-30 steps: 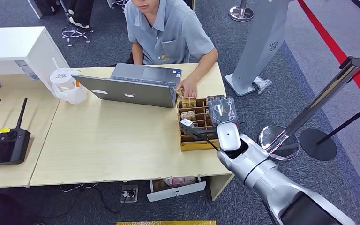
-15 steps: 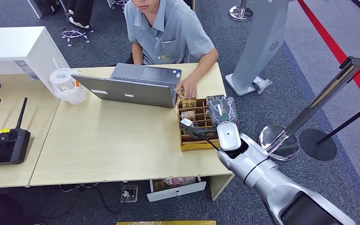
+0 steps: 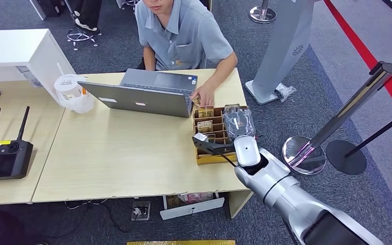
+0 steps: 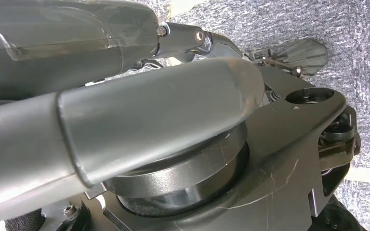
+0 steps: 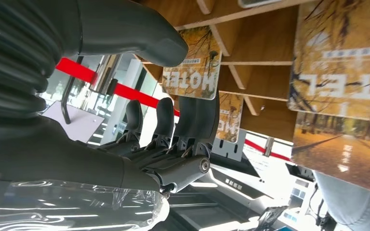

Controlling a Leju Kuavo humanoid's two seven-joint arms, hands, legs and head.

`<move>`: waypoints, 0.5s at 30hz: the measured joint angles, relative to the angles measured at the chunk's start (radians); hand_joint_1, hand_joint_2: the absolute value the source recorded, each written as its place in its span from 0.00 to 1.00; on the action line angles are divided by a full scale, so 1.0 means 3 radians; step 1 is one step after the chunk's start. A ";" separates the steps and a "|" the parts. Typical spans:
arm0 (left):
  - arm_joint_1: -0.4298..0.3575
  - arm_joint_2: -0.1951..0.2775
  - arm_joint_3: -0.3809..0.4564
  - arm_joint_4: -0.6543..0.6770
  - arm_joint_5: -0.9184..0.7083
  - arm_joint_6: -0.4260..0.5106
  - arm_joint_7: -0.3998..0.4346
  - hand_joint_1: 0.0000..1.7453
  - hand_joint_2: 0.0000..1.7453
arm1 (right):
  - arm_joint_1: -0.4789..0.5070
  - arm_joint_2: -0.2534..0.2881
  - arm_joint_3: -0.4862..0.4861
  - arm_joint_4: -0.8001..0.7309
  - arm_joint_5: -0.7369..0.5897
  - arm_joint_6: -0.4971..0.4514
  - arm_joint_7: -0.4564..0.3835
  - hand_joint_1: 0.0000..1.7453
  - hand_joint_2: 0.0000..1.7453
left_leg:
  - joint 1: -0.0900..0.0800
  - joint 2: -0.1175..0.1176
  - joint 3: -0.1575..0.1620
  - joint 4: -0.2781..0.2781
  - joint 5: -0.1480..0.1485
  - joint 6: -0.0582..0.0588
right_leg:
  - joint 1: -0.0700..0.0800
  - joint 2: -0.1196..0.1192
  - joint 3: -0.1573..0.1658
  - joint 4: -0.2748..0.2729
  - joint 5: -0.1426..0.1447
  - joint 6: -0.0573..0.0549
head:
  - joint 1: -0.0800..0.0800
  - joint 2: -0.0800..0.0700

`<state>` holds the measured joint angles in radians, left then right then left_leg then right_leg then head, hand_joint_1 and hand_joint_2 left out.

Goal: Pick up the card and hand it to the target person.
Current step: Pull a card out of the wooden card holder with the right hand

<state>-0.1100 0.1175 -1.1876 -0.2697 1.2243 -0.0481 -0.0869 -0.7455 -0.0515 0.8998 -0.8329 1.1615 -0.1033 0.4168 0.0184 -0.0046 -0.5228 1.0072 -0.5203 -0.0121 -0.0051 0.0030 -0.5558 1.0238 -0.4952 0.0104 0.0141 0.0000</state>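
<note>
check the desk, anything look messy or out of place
Nothing is spilled or broken. The cards stand in the wooden card box, the laptop and the bagged drink cup sit upright. The box does sit close to the desk's right edge, beside the right hand.

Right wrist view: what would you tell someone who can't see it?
The robot's right hand reaches into a wooden card box, its thumb and fingers around a leaf-patterned hotel card. More such cards stand in other slots.

Person's face (image 3: 155, 4) beyond frame edge
</note>
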 joint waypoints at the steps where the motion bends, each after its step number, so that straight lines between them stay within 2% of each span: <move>1: 0.0000 0.0000 0.0000 0.0000 -0.0001 0.0000 0.0000 0.00 0.00 | 0.0000 0.0007 0.0001 0.0008 -0.0004 -0.0003 -0.0011 0.57 1.00 | 0.0000 0.0000 0.0000 0.0000 0.0000 0.0000 | 0.0000 0.0000 0.0000 0.0000 0.0000 0.0000 | 0.0000 0.0000; 7: 0.0000 0.0000 0.0000 0.0000 -0.0005 0.0000 -0.0006 0.00 0.00 | 0.0004 0.0040 0.0005 0.0048 -0.0019 -0.0013 -0.0036 0.61 1.00 | 0.0000 0.0000 0.0000 0.0000 0.0000 0.0000 | 0.0000 0.0000 0.0000 0.0000 0.0000 0.0000 | 0.0000 0.0000; 12: 0.0000 0.0000 0.0000 0.0000 -0.0005 0.0000 -0.0003 0.00 0.00 | 0.0004 0.0048 0.0007 0.0063 -0.0013 -0.0027 -0.0031 0.72 1.00 | 0.0000 0.0000 0.0000 0.0000 0.0000 0.0000 | 0.0000 0.0000 0.0000 0.0000 0.0000 0.0000 | 0.0000 0.0000; 15: 0.0000 0.0000 0.0000 0.0000 -0.0005 -0.0001 -0.0001 0.00 0.00 | 0.0003 0.0048 0.0007 0.0062 0.0017 -0.0022 0.0003 0.74 1.00 | 0.0000 0.0000 0.0000 0.0000 0.0000 0.0000 | 0.0000 0.0000 0.0000 0.0000 0.0000 0.0000 | 0.0000 0.0000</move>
<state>-0.1100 0.1175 -1.1876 -0.2697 1.2227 -0.0483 -0.0872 -0.7444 -0.0372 0.9018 -0.8143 1.1667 -0.1099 0.4177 0.0183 -0.0046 -0.5227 1.0073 -0.5203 -0.0121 -0.0051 0.0030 -0.5557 1.0238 -0.4952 0.0104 0.0141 0.0000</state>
